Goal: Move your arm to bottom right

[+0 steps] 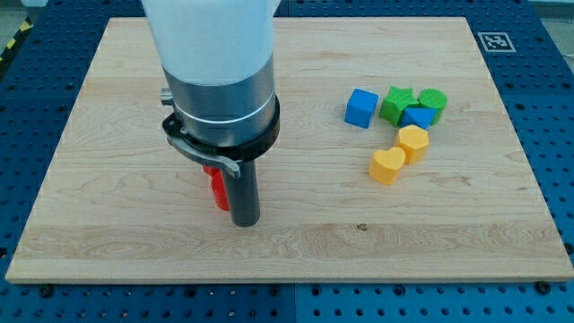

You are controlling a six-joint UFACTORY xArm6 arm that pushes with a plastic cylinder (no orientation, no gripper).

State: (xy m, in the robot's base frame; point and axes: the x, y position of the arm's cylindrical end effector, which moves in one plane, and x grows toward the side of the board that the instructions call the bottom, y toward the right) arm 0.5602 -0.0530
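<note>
A pale wooden board (296,242) lies on blue pegboard. My tip (246,222) stands upright left of centre, towards the bottom edge, touching a red block (216,187) half hidden behind it, perhaps two. There are no fingers, just the rod. The bottom right corner is bare; blue, green and yellow blocks cluster right of centre.

Tip (246,221) down on the board (108,179), left of centre, touching or just beside a red block (218,188), shape mostly hidden by the rod. Well apart to the view's right: blue cube (360,108), green star (396,104), green cylinder (432,102), blue block (417,117), yellow block (413,143), yellow heart (387,166).
</note>
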